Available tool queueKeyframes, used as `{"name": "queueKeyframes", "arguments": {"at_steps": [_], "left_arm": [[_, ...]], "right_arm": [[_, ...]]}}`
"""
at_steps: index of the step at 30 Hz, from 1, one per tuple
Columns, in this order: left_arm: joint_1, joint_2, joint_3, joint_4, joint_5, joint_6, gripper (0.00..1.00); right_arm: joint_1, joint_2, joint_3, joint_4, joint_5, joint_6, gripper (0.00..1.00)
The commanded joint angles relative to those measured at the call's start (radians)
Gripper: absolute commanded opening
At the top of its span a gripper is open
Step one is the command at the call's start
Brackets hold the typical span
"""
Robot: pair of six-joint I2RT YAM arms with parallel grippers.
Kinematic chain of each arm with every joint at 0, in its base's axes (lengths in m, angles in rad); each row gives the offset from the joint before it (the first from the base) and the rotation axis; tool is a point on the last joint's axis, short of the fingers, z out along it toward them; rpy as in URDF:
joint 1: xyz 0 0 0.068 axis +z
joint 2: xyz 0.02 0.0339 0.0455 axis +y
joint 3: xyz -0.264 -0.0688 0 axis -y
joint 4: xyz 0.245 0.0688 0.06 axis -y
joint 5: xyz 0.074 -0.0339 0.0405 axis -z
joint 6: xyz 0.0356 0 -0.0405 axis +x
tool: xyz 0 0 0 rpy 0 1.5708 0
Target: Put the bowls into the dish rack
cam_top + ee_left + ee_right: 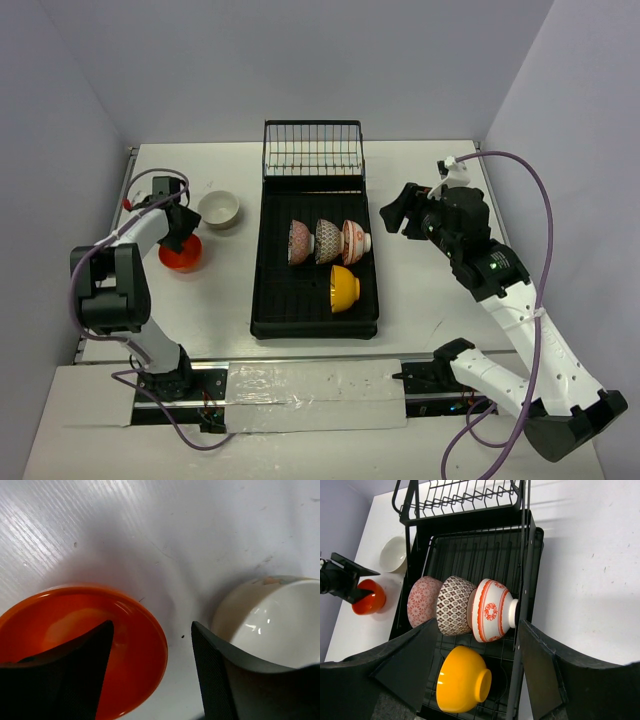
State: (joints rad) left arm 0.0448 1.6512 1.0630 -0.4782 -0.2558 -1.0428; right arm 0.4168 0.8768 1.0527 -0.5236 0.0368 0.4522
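The black dish rack lies mid-table with its wire basket at the far end. In it, a pinkish bowl, a grey patterned bowl and a red-on-white bowl stand on edge in a row, with a yellow-orange bowl nearer. A red-orange bowl and a white bowl sit upright on the table to the left. My left gripper is open, one finger over the inside of the red-orange bowl, the other between it and the white bowl. My right gripper is open and empty, above the rack's right side.
The rack's right rim runs under my right gripper. Grey walls close the table on the left, back and right. A taped strip lies along the near edge by the arm bases.
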Motion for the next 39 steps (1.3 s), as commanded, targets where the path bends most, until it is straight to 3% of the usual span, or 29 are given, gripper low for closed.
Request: {"name": "queueKeyframes", "arguments": {"at_steps": [1, 5, 15, 20, 22, 25, 35, 36, 39], "left_arm": [[0.004, 0.034, 0.023, 0.039, 0.033, -0.016, 0.68], [0.004, 0.071, 0.038, 0.052, 0.038, -0.011, 0.66], [0.004, 0.049, 0.046, 0.067, 0.079, 0.012, 0.51], [0.003, 0.027, 0.026, 0.085, 0.092, 0.024, 0.36], [0.004, 0.033, 0.023, 0.082, 0.105, 0.029, 0.22], [0.004, 0.025, 0.006, 0.099, 0.137, 0.029, 0.12], [-0.003, -0.099, 0.005, 0.041, 0.128, 0.047, 0.05], [-0.005, -0.135, -0.001, 0.036, 0.128, 0.049, 0.00], [-0.014, -0.238, -0.041, 0.027, 0.128, 0.043, 0.00]], "right_arm": [[0.007, 0.002, -0.008, 0.039, 0.005, -0.001, 0.73], [0.008, 0.002, -0.007, 0.039, 0.008, 0.000, 0.73], [0.008, 0.007, -0.008, 0.040, 0.017, 0.000, 0.73], [0.007, 0.002, -0.010, 0.039, 0.018, -0.001, 0.72], [0.007, -0.002, -0.010, 0.039, 0.020, 0.000, 0.72], [0.007, -0.004, -0.010, 0.039, 0.023, 0.000, 0.73], [0.007, -0.010, -0.010, 0.036, 0.023, 0.000, 0.72], [0.005, -0.010, -0.010, 0.036, 0.021, 0.000, 0.72], [0.008, -0.016, -0.010, 0.034, 0.021, 0.000, 0.72]]}}
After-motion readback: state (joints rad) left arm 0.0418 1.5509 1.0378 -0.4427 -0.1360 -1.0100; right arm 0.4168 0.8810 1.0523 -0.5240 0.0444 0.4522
